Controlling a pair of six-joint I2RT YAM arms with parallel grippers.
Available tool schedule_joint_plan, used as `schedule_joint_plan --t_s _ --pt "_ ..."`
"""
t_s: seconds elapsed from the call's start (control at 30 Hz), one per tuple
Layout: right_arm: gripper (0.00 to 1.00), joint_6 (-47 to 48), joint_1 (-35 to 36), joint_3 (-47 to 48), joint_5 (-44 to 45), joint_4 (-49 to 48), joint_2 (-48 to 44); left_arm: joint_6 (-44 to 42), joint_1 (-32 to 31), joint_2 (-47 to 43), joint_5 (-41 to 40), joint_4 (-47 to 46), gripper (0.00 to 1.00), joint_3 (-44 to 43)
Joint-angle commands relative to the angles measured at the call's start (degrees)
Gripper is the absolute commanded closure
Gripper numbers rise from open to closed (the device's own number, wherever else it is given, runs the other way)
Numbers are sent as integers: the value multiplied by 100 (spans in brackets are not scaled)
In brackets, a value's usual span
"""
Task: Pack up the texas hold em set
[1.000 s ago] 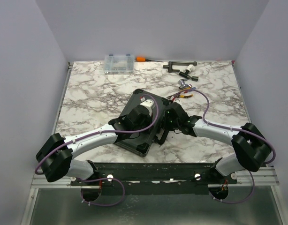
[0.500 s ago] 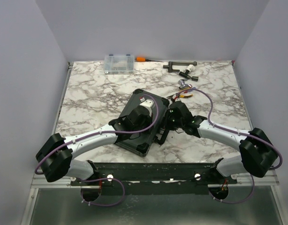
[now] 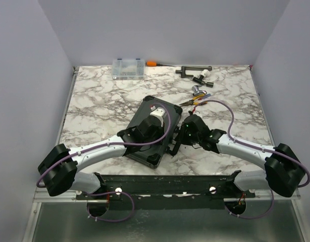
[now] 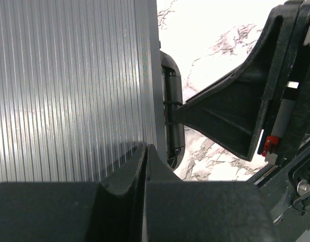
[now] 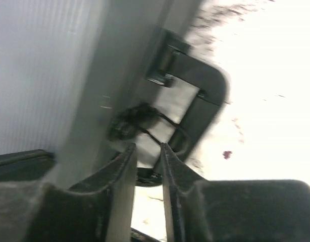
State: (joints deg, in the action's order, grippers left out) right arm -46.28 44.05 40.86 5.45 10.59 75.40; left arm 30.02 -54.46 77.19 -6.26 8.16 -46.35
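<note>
Closed case lies flat at mid-table, slightly askew; left gripper has its fingers pressed together, holding nothing, over the ribbed lid; right gripper stands slightly parted, gripping nothing, just beside the handle. Judged: rigid shell, likely heavy with chips, smooth faces prone to slip; the handle is the soundest hold.

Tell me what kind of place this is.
Probably a robot lab test cell: a marble-patterned table boxed in by plain pale walls, left arm and right arm bolted to a rail at its near edge, a black case staged between them.
</note>
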Motion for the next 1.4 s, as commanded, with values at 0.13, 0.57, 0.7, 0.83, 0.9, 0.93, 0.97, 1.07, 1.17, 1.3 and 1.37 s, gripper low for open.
schedule_joint_plan --t_s 0.13,0.57,0.7,0.83,0.9,0.93,0.97,1.07,1.17,1.3,1.37 --pt "60 -400 14 -812 854 461 -562 544 -565 445 670 943 100 779" --pt "83 -384 3 -855 447 -331 2 810 -742 463 670 908 100 923" --pt "83 -355 -58 -865 562 -327 85 825 -742 415 516 912 100 955" --pt "83 -246 -156 -961 346 -560 54 856 -742 402 494 900 100 992" --pt "83 -149 -162 -934 135 -711 40 865 -745 397 492 890 100 993" --pt "84 -91 -161 -909 37 -784 49 865 -751 402 490 889 100 997" --pt "84 -65 -164 -866 -66 -835 61 860 -747 402 491 886 100 996" --pt "86 57 -161 -736 -489 -1002 94 848 -751 405 495 881 100 990" --pt "87 136 -166 -571 -957 -1339 146 839 -748 427 494 874 100 982" --pt "88 237 -162 -297 -1277 -1599 282 839 -751 481 511 849 100 956" --pt "89 258 -165 -171 -1422 -1709 368 822 -751 513 518 849 100 925"
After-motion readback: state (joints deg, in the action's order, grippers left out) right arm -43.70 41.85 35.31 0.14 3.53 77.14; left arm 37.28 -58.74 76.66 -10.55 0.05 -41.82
